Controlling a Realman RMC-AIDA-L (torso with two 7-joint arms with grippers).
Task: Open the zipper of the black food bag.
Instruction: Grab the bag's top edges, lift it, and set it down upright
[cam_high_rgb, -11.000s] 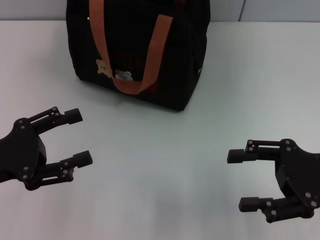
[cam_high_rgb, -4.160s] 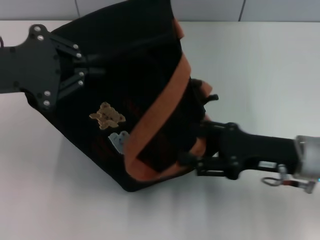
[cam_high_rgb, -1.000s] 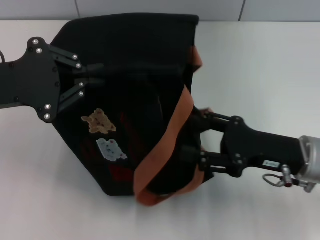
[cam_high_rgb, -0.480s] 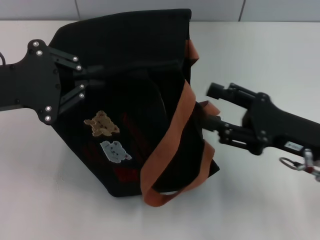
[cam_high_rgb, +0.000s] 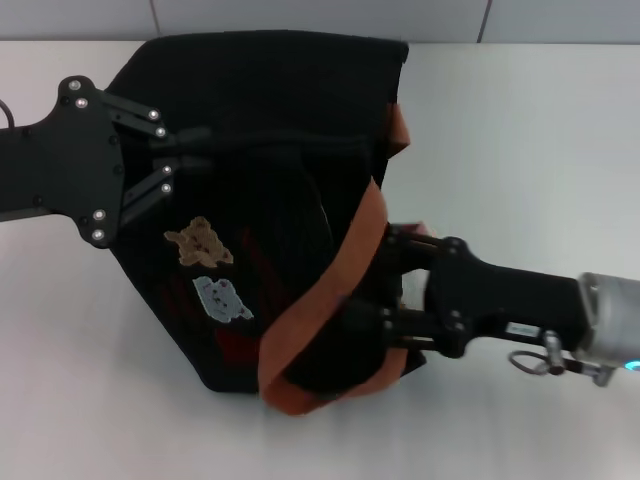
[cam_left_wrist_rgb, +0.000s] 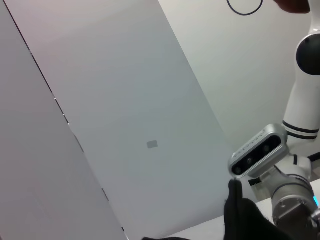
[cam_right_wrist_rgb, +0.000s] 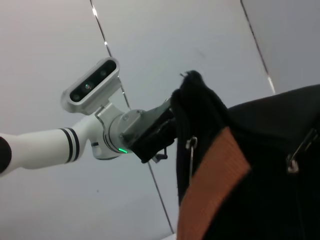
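The black food bag (cam_high_rgb: 262, 95) lies tilted on the white table (cam_high_rgb: 520, 130), its orange-brown strap (cam_high_rgb: 340, 272) and two bear patches (cam_high_rgb: 201, 242) facing me. My left gripper (cam_high_rgb: 195, 150) is shut on the fabric at the bag's upper left corner. In the right wrist view that pinched corner (cam_right_wrist_rgb: 196, 102) sticks up beside the left gripper (cam_right_wrist_rgb: 162, 127), and a small silvery zipper pull (cam_right_wrist_rgb: 191, 145) hangs just below it. My right gripper (cam_high_rgb: 387, 285) is open against the bag's lower right end, one finger on each side of the end and strap. The zipper's run is not distinct.
Bare table lies to the right of the bag and along the front edge. The back wall (cam_high_rgb: 300, 15) stands close behind the bag. The left wrist view shows mostly wall, with the right arm's wrist camera (cam_left_wrist_rgb: 260, 150) low down.
The right gripper, which had drawn back off the bag half a second ago, has come in against its lower right end. The bag has swung slightly. The left gripper keeps its hold.
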